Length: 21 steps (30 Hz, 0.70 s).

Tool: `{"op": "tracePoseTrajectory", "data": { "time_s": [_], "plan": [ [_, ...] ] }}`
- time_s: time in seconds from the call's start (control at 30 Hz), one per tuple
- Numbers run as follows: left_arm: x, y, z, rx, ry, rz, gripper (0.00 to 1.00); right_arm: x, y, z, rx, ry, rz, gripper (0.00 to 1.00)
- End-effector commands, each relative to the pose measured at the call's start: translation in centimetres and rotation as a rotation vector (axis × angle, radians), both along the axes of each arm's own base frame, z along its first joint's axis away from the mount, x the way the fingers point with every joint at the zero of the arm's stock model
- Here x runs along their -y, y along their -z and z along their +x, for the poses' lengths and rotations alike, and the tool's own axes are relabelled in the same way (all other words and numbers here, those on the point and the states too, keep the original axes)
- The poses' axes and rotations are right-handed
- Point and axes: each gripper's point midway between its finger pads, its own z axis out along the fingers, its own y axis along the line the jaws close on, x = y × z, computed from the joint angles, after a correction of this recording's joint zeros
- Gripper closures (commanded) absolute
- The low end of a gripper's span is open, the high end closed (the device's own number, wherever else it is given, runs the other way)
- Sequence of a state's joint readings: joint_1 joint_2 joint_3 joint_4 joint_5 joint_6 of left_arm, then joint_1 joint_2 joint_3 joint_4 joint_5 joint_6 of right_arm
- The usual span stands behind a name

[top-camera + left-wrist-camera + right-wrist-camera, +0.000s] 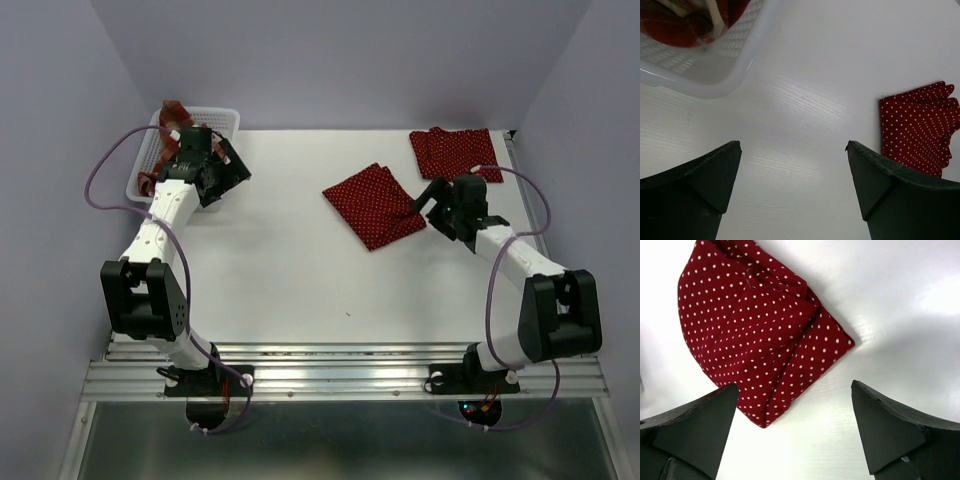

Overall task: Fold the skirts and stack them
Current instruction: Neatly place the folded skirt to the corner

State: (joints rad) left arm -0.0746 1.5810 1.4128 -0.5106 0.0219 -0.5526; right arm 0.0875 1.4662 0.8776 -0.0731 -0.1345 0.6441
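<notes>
A red-and-cream skirt [685, 22] lies bunched in the white plastic mesh basket [140, 175] at the far left, and the left gripper [792, 150] hangs just beside the rim, jaws wide and empty. Mid-table, a dark red polka-dot skirt [755, 335] lies folded into a soft, creased diamond, its right corner near the right gripper [795, 390], which is equally wide and empty. At the far right, a second dotted skirt [455, 152] lies roughly rectangular.

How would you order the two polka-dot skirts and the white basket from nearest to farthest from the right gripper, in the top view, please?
From the right gripper:
1. Centre polka-dot skirt, just to its left.
2. Far-right polka-dot skirt, beyond it.
3. White mesh basket, far-left corner.
</notes>
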Motion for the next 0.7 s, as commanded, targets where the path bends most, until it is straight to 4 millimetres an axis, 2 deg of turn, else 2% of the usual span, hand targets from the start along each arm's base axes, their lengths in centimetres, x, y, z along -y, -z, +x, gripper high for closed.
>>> {"op": "tracePoseTrajectory", "data": {
  "time_s": [0.0, 0.03, 0.13, 0.17, 0.27, 0.3, 0.33, 0.4, 0.43, 0.67],
  "plan": [
    [0.9, -3.2, 0.7, 0.111, 0.038, -0.053, 0.01, 1.4, -0.4, -0.7, -0.046, 0.339, -0.048, 0.00],
    [1.3, -3.1, 0.6, 0.112, 0.053, -0.071, 0.01, 0.0, -1.4, -0.6, -0.055, 0.314, -0.054, 0.00],
    [1.8, -2.6, 0.5, 0.099, 0.071, -0.090, 0.01, -2.2, -0.2, -0.6, -0.135, 0.303, -0.058, 0.00],
    [1.8, -2.5, 0.4, 0.097, 0.074, -0.092, 0.01, -2.6, -0.2, -0.3, -0.137, 0.309, -0.053, 0.00],
    [2.2, -2.2, 0.2, 0.102, 0.084, -0.113, 0.01, -3.5, 1.7, -0.3, -0.189, 0.336, -0.029, 0.00],
    [2.4, -2.2, 0.1, 0.105, 0.092, -0.122, 0.01, -4.1, 1.6, 0.1, -0.186, 0.328, -0.026, 0.00],
    [2.7, -2.2, 0.0, 0.111, 0.105, -0.136, 0.01, -4.1, 2.8, 0.0, -0.224, 0.332, -0.043, 0.00],
    [2.8, -2.1, -0.1, 0.112, 0.109, -0.139, 0.01, -5.4, 2.8, 0.6, -0.229, 0.310, -0.056, 0.00],
    [2.9, -2.1, -0.3, 0.111, 0.114, -0.142, 0.01, -5.4, 3.8, 0.5, -0.260, 0.315, -0.071, 0.00],
    [3.3, -2.4, -0.5, 0.136, 0.139, -0.154, 0.01, -5.9, 6.4, 1.0, -0.286, 0.332, -0.103, 0.00]
  ]
}}
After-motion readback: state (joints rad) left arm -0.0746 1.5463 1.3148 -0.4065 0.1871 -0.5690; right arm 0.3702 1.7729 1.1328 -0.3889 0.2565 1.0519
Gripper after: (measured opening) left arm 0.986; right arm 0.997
